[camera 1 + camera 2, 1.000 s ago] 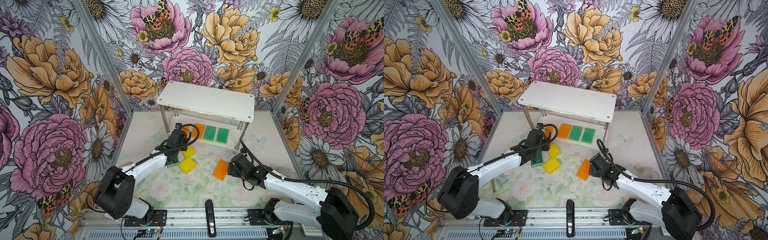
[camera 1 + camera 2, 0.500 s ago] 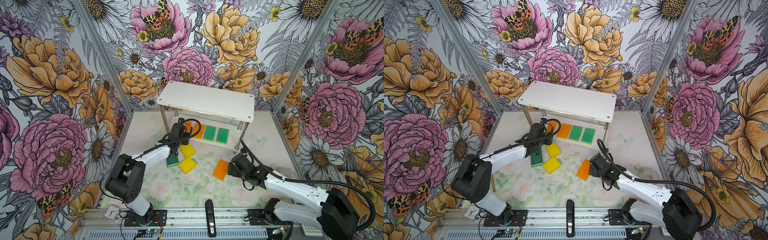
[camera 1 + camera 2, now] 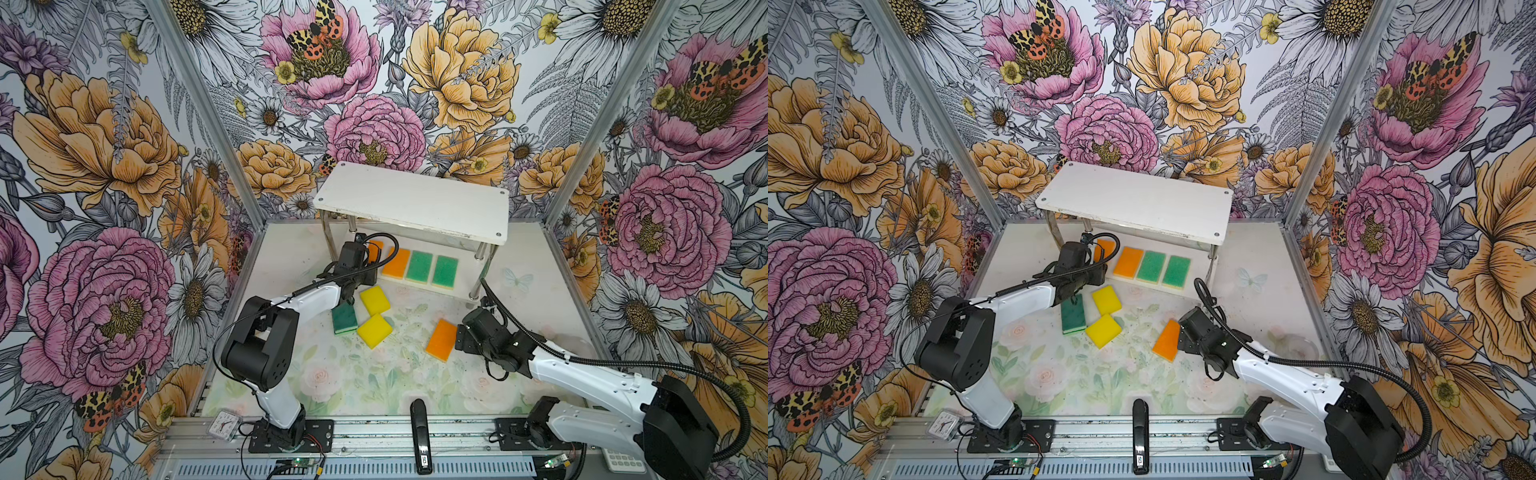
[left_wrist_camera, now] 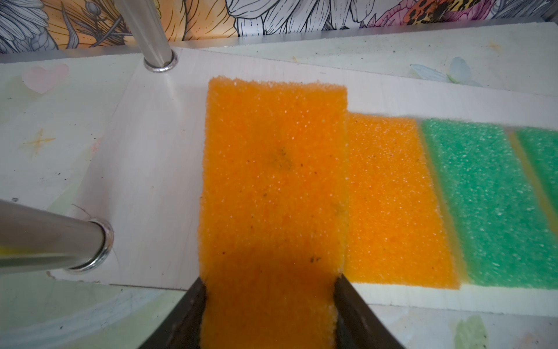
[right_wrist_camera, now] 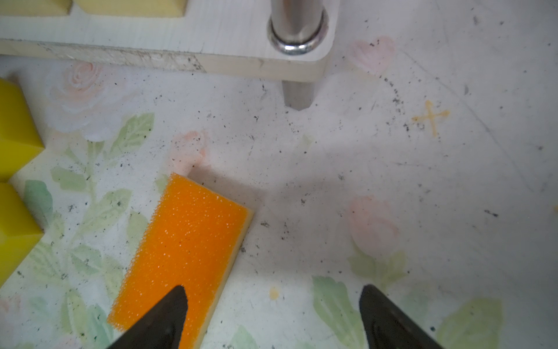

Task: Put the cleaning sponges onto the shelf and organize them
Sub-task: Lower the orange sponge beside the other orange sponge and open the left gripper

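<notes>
Your left gripper [image 4: 270, 284] pinches an orange sponge [image 4: 271, 169] by its long sides, over the left end of the shelf's lower board [image 4: 145, 151]. Just beside it lie a second orange sponge [image 4: 392, 205] and two light green sponges [image 4: 477, 205]. In front, on the table [image 3: 374, 374], rest a dark green sponge [image 3: 344, 319] and two yellow sponges [image 3: 375, 300]. Your right gripper [image 5: 271, 296] stands spread, one finger over a third orange sponge [image 5: 193, 241] lying flat.

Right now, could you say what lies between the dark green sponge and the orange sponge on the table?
A yellow sponge, visible in both top views.
</notes>
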